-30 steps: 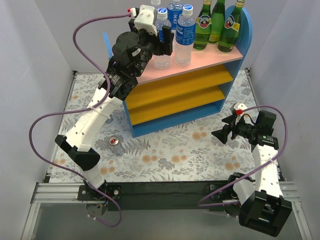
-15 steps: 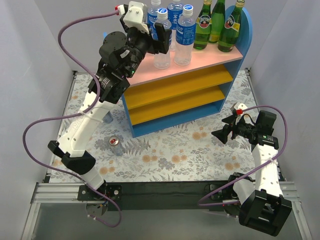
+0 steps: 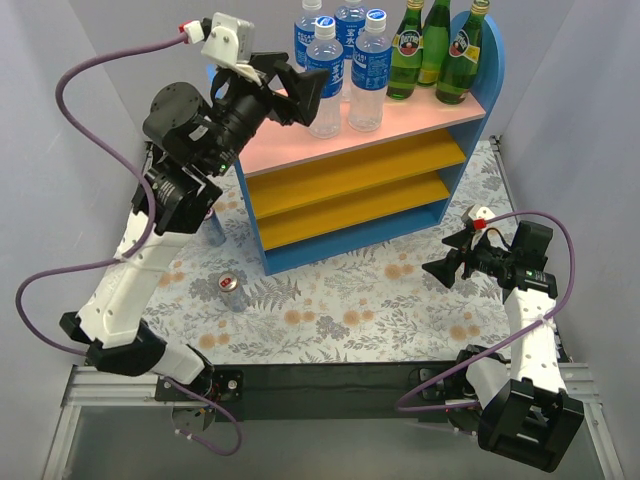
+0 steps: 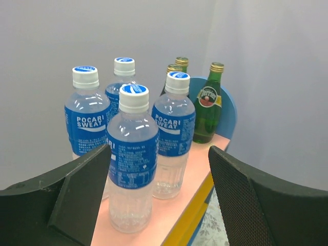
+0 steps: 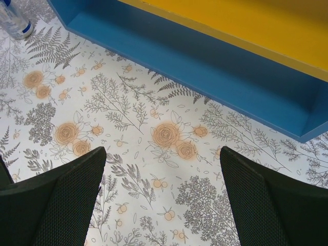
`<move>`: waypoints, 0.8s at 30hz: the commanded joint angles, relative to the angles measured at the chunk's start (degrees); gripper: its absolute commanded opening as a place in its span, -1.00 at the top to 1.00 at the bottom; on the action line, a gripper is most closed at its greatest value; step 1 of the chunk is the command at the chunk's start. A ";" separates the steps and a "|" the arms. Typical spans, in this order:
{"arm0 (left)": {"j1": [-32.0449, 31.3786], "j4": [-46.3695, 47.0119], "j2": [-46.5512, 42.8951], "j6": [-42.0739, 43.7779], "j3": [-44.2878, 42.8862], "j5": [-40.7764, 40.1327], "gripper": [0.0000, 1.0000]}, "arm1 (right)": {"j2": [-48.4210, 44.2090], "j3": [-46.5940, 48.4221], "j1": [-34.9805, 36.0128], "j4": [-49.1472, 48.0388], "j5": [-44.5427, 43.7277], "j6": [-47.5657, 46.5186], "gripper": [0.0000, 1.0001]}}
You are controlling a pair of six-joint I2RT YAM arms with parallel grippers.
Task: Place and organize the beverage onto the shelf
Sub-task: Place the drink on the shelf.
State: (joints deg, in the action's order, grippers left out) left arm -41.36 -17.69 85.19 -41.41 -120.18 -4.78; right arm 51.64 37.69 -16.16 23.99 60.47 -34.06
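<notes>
Your left gripper (image 3: pixel 298 88) gapes empty beside the front plastic bottle (image 3: pixel 328 72) on the pink top of the shelf (image 3: pixel 400 115); your right gripper (image 3: pixel 443 270) hovers, jaws released, over the floral mat (image 3: pixel 350 320).

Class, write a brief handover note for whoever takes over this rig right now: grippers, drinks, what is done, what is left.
Left gripper: open, empty, raised beside the front plastic bottle.
Right gripper: open, empty, over the table right of the shelf.
Done: four plastic bottles and three green bottles stand on the pink top board.
Left: one can stands on the table before the shelf; another thing, probably the second can, is half hidden by the left arm. Both orange boards are bare.
</notes>
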 commanded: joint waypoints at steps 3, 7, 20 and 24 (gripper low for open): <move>0.23 -0.94 -7.30 -0.87 5.47 4.42 -0.51 | 0.31 -0.08 -0.36 -0.17 2.64 -0.65 -0.95; 0.23 -1.29 -13.09 -0.78 11.62 7.06 -0.51 | 0.66 0.19 -0.36 1.14 3.60 -2.66 -0.95; 0.14 -9.73 -31.21 -0.25 37.81 18.05 -0.51 | 2.06 2.20 4.02 10.02 9.42 -13.66 -0.95; 0.23 -9.73 -36.92 -2.36 45.99 15.69 -0.51 | 3.29 4.40 15.77 10.38 1.69 -14.71 -0.94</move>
State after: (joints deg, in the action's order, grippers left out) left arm -41.36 -25.34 50.65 -42.30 -77.60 11.11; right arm 54.54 38.41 -7.29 32.82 66.17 -46.00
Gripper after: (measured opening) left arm 0.755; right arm 0.972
